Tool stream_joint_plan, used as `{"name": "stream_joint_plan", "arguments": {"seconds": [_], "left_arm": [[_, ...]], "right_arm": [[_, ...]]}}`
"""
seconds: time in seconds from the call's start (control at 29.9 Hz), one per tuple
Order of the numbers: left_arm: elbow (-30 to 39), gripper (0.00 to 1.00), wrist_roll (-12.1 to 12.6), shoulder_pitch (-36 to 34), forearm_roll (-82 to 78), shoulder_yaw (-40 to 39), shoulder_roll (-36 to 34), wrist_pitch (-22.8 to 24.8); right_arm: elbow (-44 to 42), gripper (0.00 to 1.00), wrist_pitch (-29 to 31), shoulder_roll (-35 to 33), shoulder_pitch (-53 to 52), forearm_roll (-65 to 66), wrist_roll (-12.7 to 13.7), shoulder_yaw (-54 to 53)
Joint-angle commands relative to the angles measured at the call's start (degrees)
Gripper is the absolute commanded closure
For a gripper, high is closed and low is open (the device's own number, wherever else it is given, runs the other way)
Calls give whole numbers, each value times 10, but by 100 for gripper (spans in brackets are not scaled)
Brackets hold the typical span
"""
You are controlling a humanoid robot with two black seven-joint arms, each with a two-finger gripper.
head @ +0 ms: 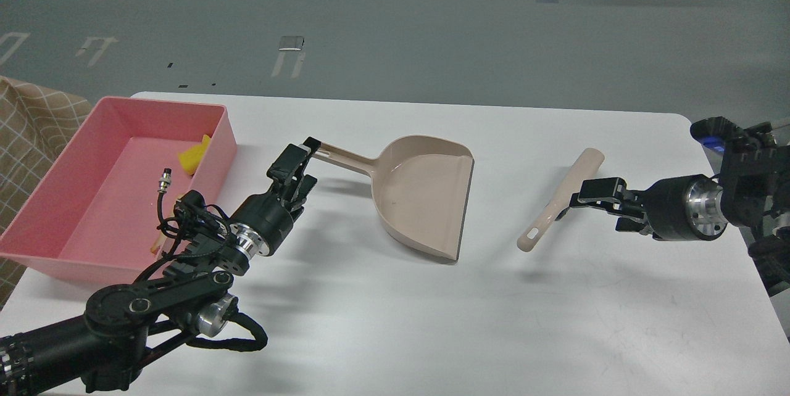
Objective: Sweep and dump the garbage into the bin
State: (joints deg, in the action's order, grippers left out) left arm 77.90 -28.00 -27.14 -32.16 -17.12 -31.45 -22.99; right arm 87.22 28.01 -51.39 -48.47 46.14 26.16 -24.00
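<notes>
A beige dustpan lies on the white table, with its handle pointing left. My left gripper is open at the tip of that handle, and one finger covers the handle's end. A beige brush lies on the table to the right of the dustpan. My right gripper is open just right of the brush's middle, its fingertips at the brush. The pink bin stands at the table's left and holds a yellow scrap and a pale strip.
A checked brown cloth lies left of the bin. The table's far edge runs behind the dustpan, and its right corner is rounded. Grey floor with markings lies beyond the table.
</notes>
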Motion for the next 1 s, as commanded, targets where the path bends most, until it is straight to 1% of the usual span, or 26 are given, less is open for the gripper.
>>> {"name": "stream_joint_plan", "arguments": {"seconds": [0.0, 0.03, 0.13, 0.27, 0.37, 0.47, 0.5, 0.53, 0.57, 0.6, 0.63, 0.67, 0.7, 0.77, 0.8, 0.9, 0.97], "left_arm": [[55, 3, 0, -10, -1, -13, -44, 3], [59, 3, 0, -14, -1, -16, -50, 4], [54, 2, 0, -64, 2, -22, -59, 11], [28, 2, 0, -128, 4, -26, -57, 20], [24, 2, 0, -168, 5, -27, -56, 47], [1, 2, 0, -230, 7, -32, -54, 107], [1, 2, 0, -230, 7, -32, -54, 107], [-14, 2, 0, -246, 7, -42, -53, 126], [-22, 2, 0, -252, 7, -50, -52, 137], [-36, 2, 0, -261, 8, -70, -44, 161], [-54, 2, 0, -265, 7, -95, -31, 190], [-64, 2, 0, -266, 7, -109, -22, 206], [-87, 2, 0, -267, 7, -134, -6, 239], [-111, 2, 0, -267, 8, -159, 9, 268], [-134, 2, 0, -267, 8, -182, 23, 294], [-185, 2, 0, -267, 9, -218, 57, 340], [-214, 2, 0, -266, 16, -231, 74, 362]], "right_arm": [[18, 0, 0, -13, -3, 0, -2, -44], [18, 0, 0, -13, -3, 0, -3, -57], [17, 0, 0, 1, 0, 0, -3, -130], [16, 0, 0, 25, 1, -3, -6, -213], [1, 0, 0, 63, 3, -27, -8, -280], [-80, 0, 0, 161, 5, -54, -8, -396], [-80, 0, 0, 161, 5, -54, -8, -396], [-105, 0, 0, 194, 5, -54, -9, -434], [-117, 0, 0, 210, 6, -54, -9, -456], [-142, 0, 0, 241, 6, -54, -9, -499], [-169, 0, 0, 277, 6, -54, -9, -539], [-182, 0, 0, 295, 5, -54, -9, -557], [-207, 0, 0, 325, 4, -54, -13, -591], [-231, 0, 0, 351, 0, -54, -19, -624], [-250, 0, 0, 373, 0, -55, -27, -657], [-295, 0, 0, 429, 0, -59, -46, -730], [-330, 1, 0, 449, -2, -88, -47, -758]]}}
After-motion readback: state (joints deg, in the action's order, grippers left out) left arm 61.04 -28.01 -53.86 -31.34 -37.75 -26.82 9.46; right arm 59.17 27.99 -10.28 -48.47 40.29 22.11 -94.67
